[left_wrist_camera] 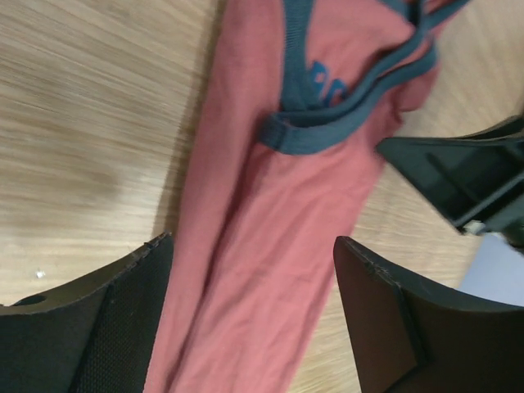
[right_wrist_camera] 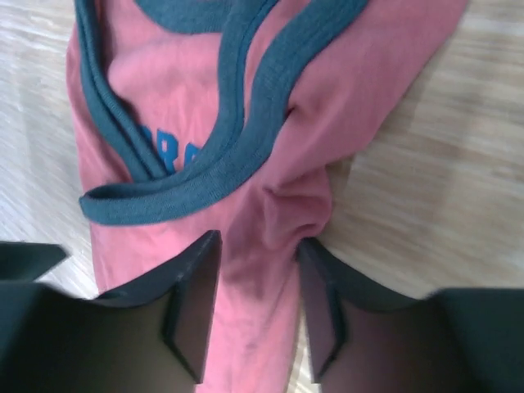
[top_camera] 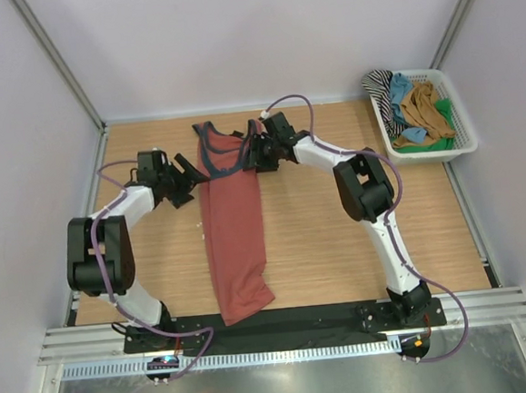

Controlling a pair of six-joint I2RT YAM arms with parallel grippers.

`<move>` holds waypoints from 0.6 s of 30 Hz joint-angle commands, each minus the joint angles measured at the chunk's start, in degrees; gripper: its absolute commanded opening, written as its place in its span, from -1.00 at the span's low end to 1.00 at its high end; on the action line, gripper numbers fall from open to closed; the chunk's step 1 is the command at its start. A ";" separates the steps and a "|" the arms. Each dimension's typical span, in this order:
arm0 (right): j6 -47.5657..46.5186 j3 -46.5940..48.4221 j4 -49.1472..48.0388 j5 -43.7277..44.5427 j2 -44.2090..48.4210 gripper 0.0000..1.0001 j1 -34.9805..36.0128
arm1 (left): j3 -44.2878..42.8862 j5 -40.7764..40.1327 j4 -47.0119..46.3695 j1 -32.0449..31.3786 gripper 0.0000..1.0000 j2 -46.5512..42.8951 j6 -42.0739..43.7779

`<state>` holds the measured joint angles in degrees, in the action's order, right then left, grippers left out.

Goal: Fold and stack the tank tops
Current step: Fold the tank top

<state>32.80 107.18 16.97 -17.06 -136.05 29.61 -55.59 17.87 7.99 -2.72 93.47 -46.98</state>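
Note:
The rust-red tank top [top_camera: 234, 235] with navy trim lies folded lengthwise in a long strip down the middle of the table, straps at the far end. My left gripper [top_camera: 187, 180] is open and empty just left of its upper part; in the left wrist view [left_wrist_camera: 250, 241] the cloth [left_wrist_camera: 270, 270] lies between and below the spread jaws. My right gripper [top_camera: 249, 154] sits on the shirt's right edge near the armhole. In the right wrist view [right_wrist_camera: 259, 241] its jaws are closing on a puckered fold of the red cloth [right_wrist_camera: 262, 278]. The blue print [right_wrist_camera: 176, 151] shows under the trim.
A white basket [top_camera: 464, 149] at the far right holds more tops: striped [top_camera: 380, 87], blue [top_camera: 400, 85], ochre-brown [top_camera: 424, 106], green [top_camera: 437, 144]. White walls enclose the table on three sides. A metal rail runs along the near edge.

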 commanded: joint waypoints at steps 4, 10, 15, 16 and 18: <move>0.68 3.40 3.86 -3.07 -3.26 -0.52 -1.82 | -4.60 4.37 -1.13 -0.27 0.41 8.47 3.12; -0.54 -1.44 2.97 -3.51 0.25 -0.89 -5.78 | -7.42 3.22 -0.17 -3.16 0.36 11.29 3.56; -1.50 -4.25 4.03 -4.03 2.80 -0.94 -10.44 | -8.13 1.74 0.36 -10.61 0.39 7.79 3.91; -2.03 -3.99 5.17 -4.64 2.81 -0.93 -11.05 | -8.13 -1.31 1.41 -11.77 0.40 7.08 3.92; -3.26 -2.51 8.32 -3.08 2.11 -0.92 -12.89 | -7.51 -3.01 1.42 -14.23 0.43 6.20 2.96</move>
<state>32.88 104.33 19.18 -23.33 -135.85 19.55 -62.15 18.13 8.82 -13.45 103.74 -44.45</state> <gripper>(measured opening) 0.058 0.709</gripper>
